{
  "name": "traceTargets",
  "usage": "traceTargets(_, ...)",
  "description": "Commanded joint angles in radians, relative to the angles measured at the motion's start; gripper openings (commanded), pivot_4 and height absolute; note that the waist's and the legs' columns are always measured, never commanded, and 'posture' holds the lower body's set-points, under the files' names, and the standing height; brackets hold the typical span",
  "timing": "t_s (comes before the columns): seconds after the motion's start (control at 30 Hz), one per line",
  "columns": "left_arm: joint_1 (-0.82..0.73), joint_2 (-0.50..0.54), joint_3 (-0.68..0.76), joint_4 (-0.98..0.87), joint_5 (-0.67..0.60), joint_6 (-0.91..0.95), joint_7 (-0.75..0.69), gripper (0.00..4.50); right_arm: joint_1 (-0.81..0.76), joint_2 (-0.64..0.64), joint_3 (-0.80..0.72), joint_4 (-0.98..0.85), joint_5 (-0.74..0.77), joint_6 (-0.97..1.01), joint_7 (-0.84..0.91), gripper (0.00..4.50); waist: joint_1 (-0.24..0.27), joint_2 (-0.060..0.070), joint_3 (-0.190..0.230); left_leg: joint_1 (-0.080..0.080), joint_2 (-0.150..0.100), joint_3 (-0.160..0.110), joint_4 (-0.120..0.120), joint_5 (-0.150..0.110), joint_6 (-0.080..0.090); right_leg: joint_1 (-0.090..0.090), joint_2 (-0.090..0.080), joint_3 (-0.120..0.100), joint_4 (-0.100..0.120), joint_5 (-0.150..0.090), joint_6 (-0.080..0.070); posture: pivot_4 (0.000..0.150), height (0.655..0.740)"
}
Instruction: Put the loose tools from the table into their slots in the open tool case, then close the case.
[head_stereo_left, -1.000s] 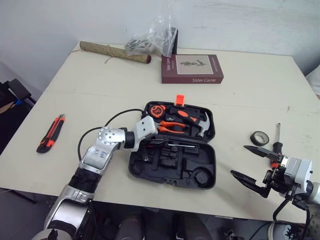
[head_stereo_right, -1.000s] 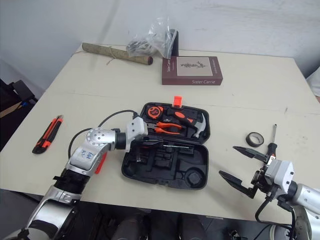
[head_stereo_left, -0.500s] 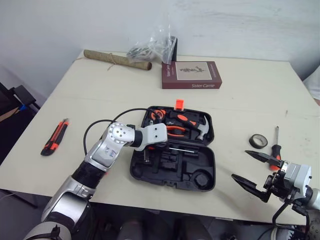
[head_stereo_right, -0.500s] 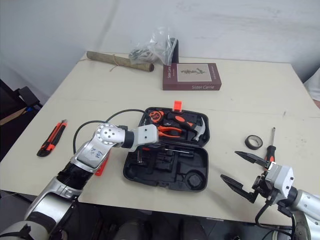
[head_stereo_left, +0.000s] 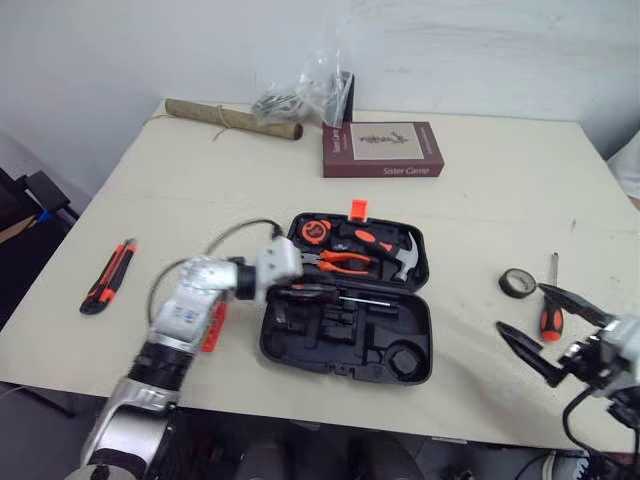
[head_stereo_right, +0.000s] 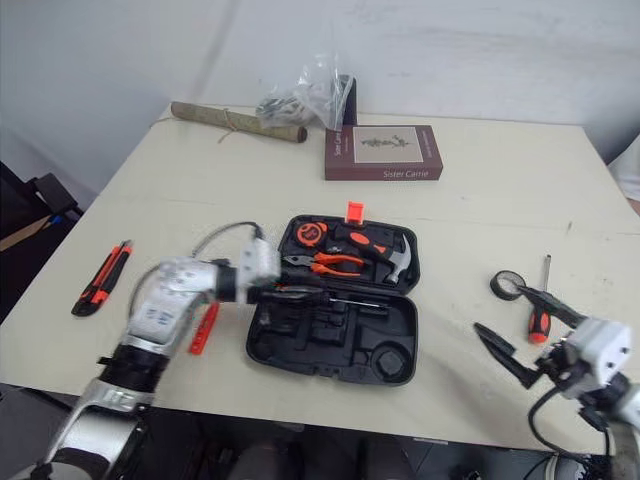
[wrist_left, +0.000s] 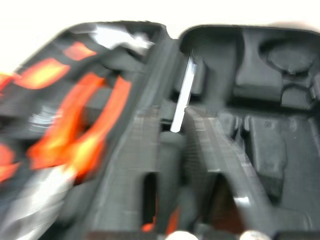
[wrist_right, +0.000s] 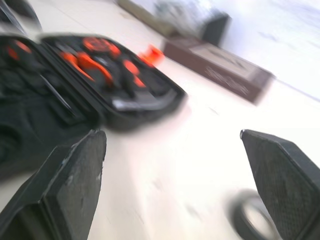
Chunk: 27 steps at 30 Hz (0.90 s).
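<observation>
beside the wide-spread right end effector (head_stereo_left: 520, 307), loose screwdriver (head_stereo_left: 548, 322) and tape roll (head_stereo_left: 517, 283)

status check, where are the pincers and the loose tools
Right pincer open, beside screwdriver and tape roll. Left pincer at open tool case. Utility knife loose, far left.
</observation>
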Motion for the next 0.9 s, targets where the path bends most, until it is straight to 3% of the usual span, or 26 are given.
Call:
traceTargets(0.03, 0.077, 0.112, 0.178, 0.001, -0.065, 0.010, 0.009, 2.93, 0.094, 0.035, -0.134, -0.017, 0.029, 0.006, -0.045, 4.50, -0.006, 0.001, 0.000, 0.000, 0.000, 0.000, -0.001, 0.000, 0.000, 0.000, 0.000, 0.000, 0.000, 0.000, 0.000, 0.150, 0.7400)
traceTargets(0.13, 0.185, 0.225, 0.348, 0.089, -0.079, -0.032, 0.017, 4.32, 0.190, 0.098, -0.212, 0.000, 0.025, 0.002, -0.089, 4.50, -0.015, 0.001, 0.001, 0.002, 0.000, 0.001, -0.004, -0.001, 0.002, 0.001, 0.000, 0.001, -0.001, 0.000, 0.000, 0.150, 0.7400)
traceTargets(0.17, 0.220, 0.254, 0.393, 0.119, -0.077, -0.044, 0.026, 4.42, 0.215, 0.118, -0.227, 0.005, 0.024, 0.002, -0.099, 4.50, -0.017, 0.000, 0.001, 0.002, 0.000, 0.001, -0.005, -0.002, 0.003, 0.001, -0.001, 0.001, -0.001, 0.000, 0.000, 0.150, 0.7400)
traceTargets(0.4, 0.511, 0.422, 0.768, 0.486, -0.089, -0.162, 0.093, 4.42, 0.340, 0.229, -0.305, 0.022, 0.008, 0.002, -0.202, 4.50, -0.039, -0.005, 0.004, 0.000, -0.001, 0.001, -0.013, -0.004, 0.005, -0.007, -0.004, 0.002, -0.001, -0.002, -0.004, 0.150, 0.7400)
traceTargets(0.6, 0.606, 0.473, 0.878, 0.726, -0.084, -0.273, 0.168, 4.42, 0.296, 0.198, -0.297, 0.028, -0.009, 0.046, -0.287, 4.50, -0.035, -0.007, 0.004, 0.001, -0.001, 0.001, -0.020, -0.002, 0.002, -0.009, -0.005, 0.001, -0.002, -0.004, -0.008, 0.150, 0.7400)
traceTargets(0.77, 0.559, 0.438, 0.836, 0.628, -0.131, -0.246, 0.147, 4.42, 0.192, 0.107, -0.249, -0.060, -0.009, 0.213, -0.391, 4.50, -0.025, -0.008, 0.003, 0.001, -0.001, 0.001, -0.020, -0.004, -0.004, -0.010, -0.006, 0.000, 0.000, -0.005, -0.010, 0.150, 0.7400)
traceTargets(0.9, 0.526, 0.379, 0.741, 0.343, -0.208, -0.133, 0.104, 4.42, 0.089, -0.003, -0.212, -0.061, 0.032, 0.388, -0.410, 4.50, -0.024, -0.011, 0.002, 0.001, -0.001, 0.001, -0.019, -0.003, -0.003, -0.009, -0.007, -0.001, 0.000, -0.005, -0.010, 0.150, 0.7400)
